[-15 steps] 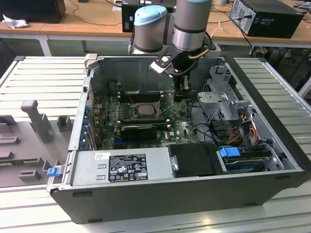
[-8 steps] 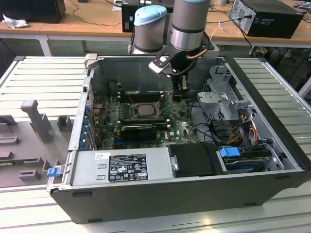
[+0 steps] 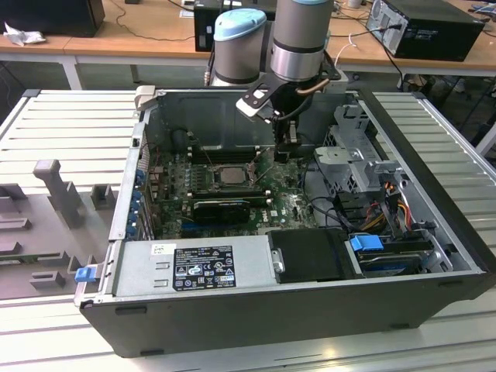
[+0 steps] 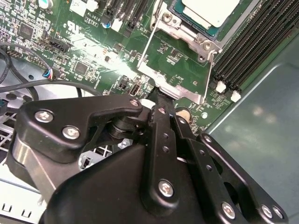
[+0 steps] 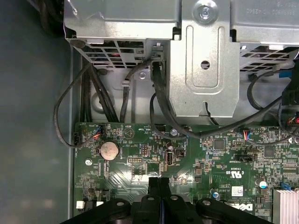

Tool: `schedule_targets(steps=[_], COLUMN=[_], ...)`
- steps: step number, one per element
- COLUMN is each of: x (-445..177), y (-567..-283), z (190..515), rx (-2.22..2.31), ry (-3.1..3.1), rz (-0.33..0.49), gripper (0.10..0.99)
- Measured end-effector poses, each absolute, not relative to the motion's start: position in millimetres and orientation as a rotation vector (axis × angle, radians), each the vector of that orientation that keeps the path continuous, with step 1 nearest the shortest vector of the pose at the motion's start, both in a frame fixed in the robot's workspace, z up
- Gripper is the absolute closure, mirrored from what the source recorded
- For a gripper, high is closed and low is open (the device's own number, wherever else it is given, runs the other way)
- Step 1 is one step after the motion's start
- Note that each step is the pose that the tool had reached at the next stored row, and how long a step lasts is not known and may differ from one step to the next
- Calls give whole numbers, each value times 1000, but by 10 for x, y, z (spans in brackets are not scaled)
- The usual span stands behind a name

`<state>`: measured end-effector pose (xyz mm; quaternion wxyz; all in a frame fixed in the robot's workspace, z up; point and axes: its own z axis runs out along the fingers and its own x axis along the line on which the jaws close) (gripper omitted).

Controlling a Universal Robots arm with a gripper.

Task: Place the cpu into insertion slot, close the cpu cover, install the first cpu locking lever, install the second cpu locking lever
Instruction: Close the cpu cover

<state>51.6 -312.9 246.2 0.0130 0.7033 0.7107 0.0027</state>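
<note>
The gripper, its fingers clenched together, has its tips touching the near edge of the opened cpu cover. The cpu sits in the insertion slot. In the exterior view it lies at about eight o'clock from the gripper.

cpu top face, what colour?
The cpu is pale beige-silver, best seen in the second wrist view.

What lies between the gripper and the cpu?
In the second wrist view, the open cpu cover lies between the gripper and the cpu seated in the insertion slot.
</note>
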Motion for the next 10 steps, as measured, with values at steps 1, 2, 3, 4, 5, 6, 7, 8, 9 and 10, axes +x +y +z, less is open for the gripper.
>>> schedule_targets(steps=[1, 2, 3, 4, 5, 6, 7, 8, 9, 10], x=[513, 510, 507, 503, 499, 497, 492, 489, 486, 484], y=[-3129, -3129, -3129, -3129, -3129, -3129, -3129, -3129, -3128, -3128], z=[2461, 2462, 2462, 2461, 2461, 2462, 2462, 2462, 2461, 2461], rx=[2191, 2191, 2192, 2192, 2191, 2191, 2192, 2191, 2192, 2192], ry=[2214, 2214, 2214, 2214, 2214, 2214, 2214, 2214, 2214, 2214], rz=[8, 8, 8, 8, 8, 8, 8, 8, 8, 8], gripper=[980, 980, 980, 980, 980, 980, 980, 980, 980, 980])
